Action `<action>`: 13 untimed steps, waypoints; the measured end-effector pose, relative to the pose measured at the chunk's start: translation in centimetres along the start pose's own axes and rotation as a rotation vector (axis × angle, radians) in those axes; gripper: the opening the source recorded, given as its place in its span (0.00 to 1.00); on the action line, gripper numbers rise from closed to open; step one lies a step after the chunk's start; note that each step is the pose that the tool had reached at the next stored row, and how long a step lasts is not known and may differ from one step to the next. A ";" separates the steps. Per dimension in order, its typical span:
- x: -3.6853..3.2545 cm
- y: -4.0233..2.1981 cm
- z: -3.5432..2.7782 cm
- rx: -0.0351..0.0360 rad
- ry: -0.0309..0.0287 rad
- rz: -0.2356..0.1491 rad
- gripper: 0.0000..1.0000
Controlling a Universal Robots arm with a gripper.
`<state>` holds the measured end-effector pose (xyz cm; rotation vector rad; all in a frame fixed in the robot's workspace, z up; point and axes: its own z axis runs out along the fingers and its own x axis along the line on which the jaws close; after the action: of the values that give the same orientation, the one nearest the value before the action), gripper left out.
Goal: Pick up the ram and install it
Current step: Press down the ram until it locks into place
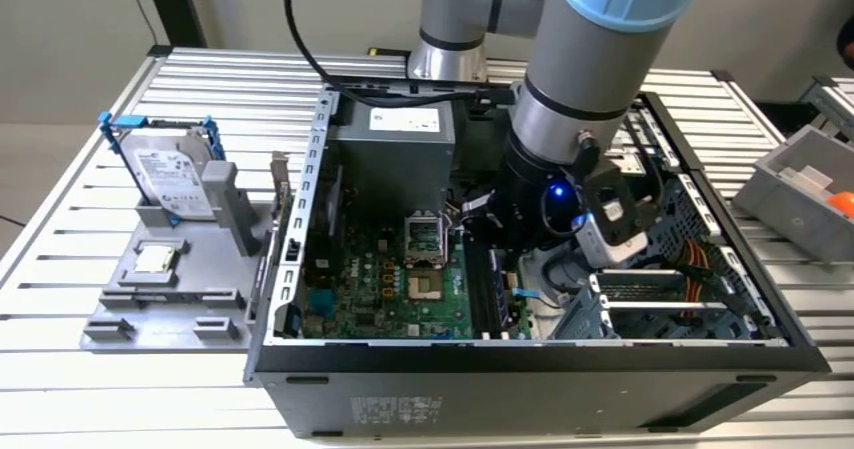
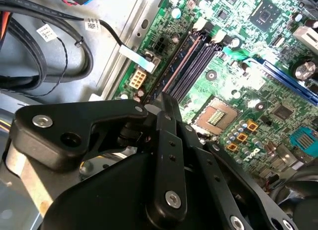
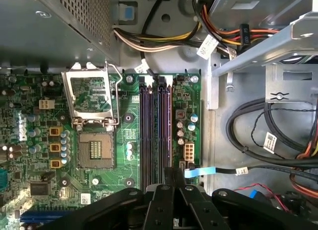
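Observation:
The ram [image 3: 169,125] is a thin dark stick standing in the black motherboard slot nearest the case wall; in the second wrist view the ram [image 2: 180,66] runs away from the fingertips. My gripper [image 3: 174,171] is down inside the open computer case, its black fingers shut together on the stick's top edge. From the second wrist camera, the gripper [image 2: 164,97] meets the near part of the slots. The exterior view has the gripper [image 1: 518,281] low over the slots beside the green motherboard [image 1: 387,279].
A silver hard drive [image 1: 171,174] in a blue frame stands on a grey holder [image 1: 160,304] at the exterior view's left, with a small square chip [image 1: 158,259]. The CPU socket [image 3: 94,148] lies beside the slots. Cable bundles [image 3: 268,135] and metal drive cages crowd the other side.

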<state>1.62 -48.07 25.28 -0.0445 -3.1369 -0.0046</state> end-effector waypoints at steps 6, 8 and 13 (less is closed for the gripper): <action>0.00 -0.03 -0.05 -0.0001 0.0000 0.000 0.00; 0.01 -0.03 -0.05 0.0000 0.0000 -0.004 0.00; 0.01 -0.03 -0.05 0.0002 0.0001 -0.059 0.00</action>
<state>1.61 -48.10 25.32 0.0476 -3.1368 -0.0046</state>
